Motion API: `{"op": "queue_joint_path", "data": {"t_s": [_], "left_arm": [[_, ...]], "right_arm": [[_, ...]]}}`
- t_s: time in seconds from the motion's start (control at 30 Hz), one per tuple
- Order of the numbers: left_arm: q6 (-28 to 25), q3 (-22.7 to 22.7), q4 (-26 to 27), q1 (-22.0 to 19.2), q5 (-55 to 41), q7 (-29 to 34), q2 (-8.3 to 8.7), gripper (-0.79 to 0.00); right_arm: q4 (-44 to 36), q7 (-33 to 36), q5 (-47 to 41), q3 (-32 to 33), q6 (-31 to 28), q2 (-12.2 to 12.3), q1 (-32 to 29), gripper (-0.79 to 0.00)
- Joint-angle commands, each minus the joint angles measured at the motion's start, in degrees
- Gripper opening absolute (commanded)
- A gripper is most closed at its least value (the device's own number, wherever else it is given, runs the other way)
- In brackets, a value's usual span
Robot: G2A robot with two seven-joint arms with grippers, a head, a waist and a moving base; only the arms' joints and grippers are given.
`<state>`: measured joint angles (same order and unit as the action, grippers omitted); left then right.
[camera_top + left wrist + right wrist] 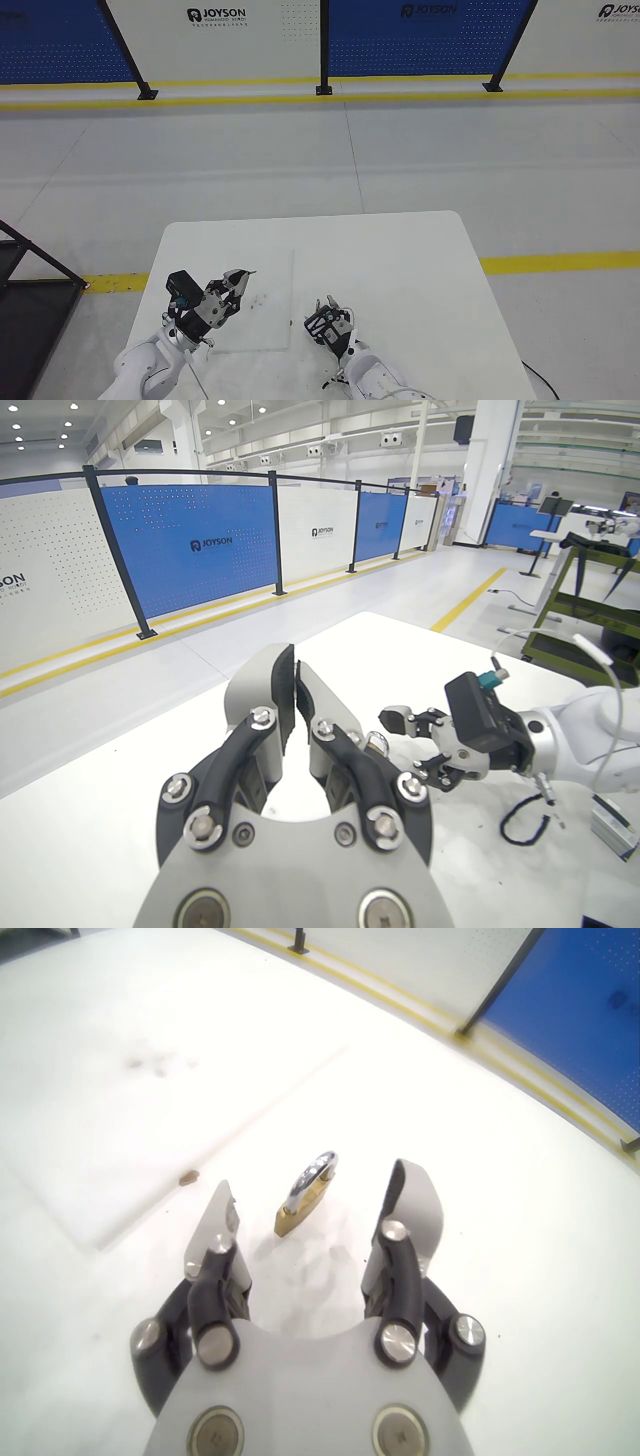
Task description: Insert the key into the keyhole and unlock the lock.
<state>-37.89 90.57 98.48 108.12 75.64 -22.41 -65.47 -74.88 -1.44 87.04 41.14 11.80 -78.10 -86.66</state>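
Note:
A small brass padlock (302, 1205) with a silver shackle stands on edge on the white table (400, 260). My right gripper (315, 1178) is open low over the table, one finger on each side of the padlock without touching it. The left wrist view shows that gripper (407, 745) open beside the padlock (376, 744). My left gripper (240, 274) is raised above a thin white mat (270, 290), left of the right gripper. Its pads (285, 680) are pressed together, and a thin dark sliver, the key (250, 272), pokes out past the tips.
The mat has a few dark marks (258, 298) and a small brown speck (188, 1177) by its edge. A black cable (520, 825) loops on the table near the right arm. The far half of the table offers free room. A black stand (30, 265) sits off the table's left side.

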Motion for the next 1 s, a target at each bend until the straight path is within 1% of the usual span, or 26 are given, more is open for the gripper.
{"op": "queue_joint_path", "data": {"t_s": [0.0,0.13,0.23,0.33,0.4,0.43,0.57,0.7,0.8,0.83,0.9,0.93,0.97], "left_arm": [[0.0,0.0,0.0,0.0,0.0,0.0,0.00,-0.785],[0.0,0.0,0.0,0.0,0.0,0.0,0.00,-0.785],[0.0,0.0,0.0,0.0,0.0,0.0,0.00,-0.785],[0.0,0.0,0.0,0.0,0.0,0.0,0.00,-0.785],[0.0,0.0,0.0,0.0,0.0,0.0,0.00,-0.785],[0.0,0.0,0.0,0.0,0.0,0.0,0.00,-0.785],[0.0,0.0,0.0,0.0,0.0,0.0,0.00,-0.785],[0.0,0.0,0.0,0.0,0.0,0.0,0.00,-0.785],[0.0,0.0,0.0,0.0,0.0,0.0,0.00,-0.785],[0.0,0.0,0.0,0.0,0.0,0.0,0.00,-0.785],[0.1,-0.3,0.2,-0.2,-0.5,0.1,-0.04,-0.785],[-0.9,-0.9,0.3,-0.4,-1.2,-0.1,-0.07,-0.785],[-1.8,-1.3,0.2,-0.7,-1.7,-0.4,-0.05,-0.785]], "right_arm": [[1.2,0.1,-0.6,-0.4,0.1,-0.4,0.7,-0.409],[2.9,0.1,-1.2,-1.1,0.1,-1.1,1.7,-0.449],[3.7,0.0,-1.6,-1.3,0.0,-1.4,2.2,-0.511],[4.2,0.0,-2.1,-1.2,0.1,-1.7,2.6,-0.646],[4.3,-0.1,-2.3,-1.1,0.1,-1.8,2.7,-0.763],[4.2,-0.3,-2.4,-0.9,0.2,-1.9,2.7,-0.785],[3.3,-1.6,-2.6,0.1,-0.3,-1.7,2.2,-0.785],[-0.4,-5.3,-3.8,2.9,-3.5,-0.7,0.4,-0.785],[-4.4,-10.2,-6.5,7.0,-11.3,0.9,-1.9,-0.785],[-5.9,-12.8,-7.7,8.6,-15.3,1.5,-2.9,-0.785],[-8.3,-19.7,-10.1,12.6,-19.1,2.6,-5.2,-0.785],[-9.2,-22.6,-10.7,13.8,-21.7,3.0,-6.3,-0.785],[-9.6,-24.2,-11.4,14.9,-24.2,3.4,-7.0,-0.785]]}}
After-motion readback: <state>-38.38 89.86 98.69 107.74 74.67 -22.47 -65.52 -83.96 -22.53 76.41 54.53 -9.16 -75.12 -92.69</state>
